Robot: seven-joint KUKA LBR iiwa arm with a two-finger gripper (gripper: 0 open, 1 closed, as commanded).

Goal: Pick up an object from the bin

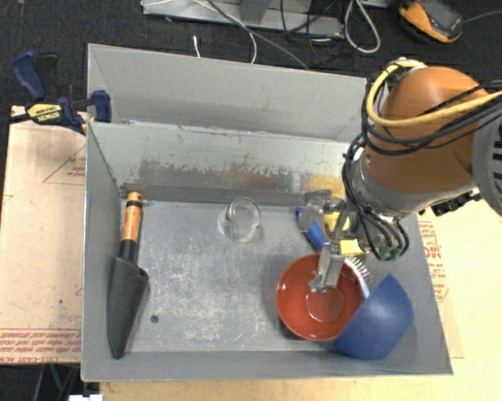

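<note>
The red bowl [298, 311] is seen now at the near right of the bin [225, 314]: round, shallow, glossy, set upright. A blue bowl [381, 322] is tipped against its right side. The gripper [324, 279] is lowered into the red bowl's hollow; how far it is open cannot be told, and no hold can be made out. Just behind the red bowl, small blue and yellow pieces [312, 232] are glimpsed. Farther back-left a clear glass [242, 218] is stood, and well left a black scoop [125, 293] is laid.

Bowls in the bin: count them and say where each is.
2. The red bowl sits at the view's lower right, beneath the gripper; the blue bowl is beside it, nearer the right corner. The arm could hide others.
</note>
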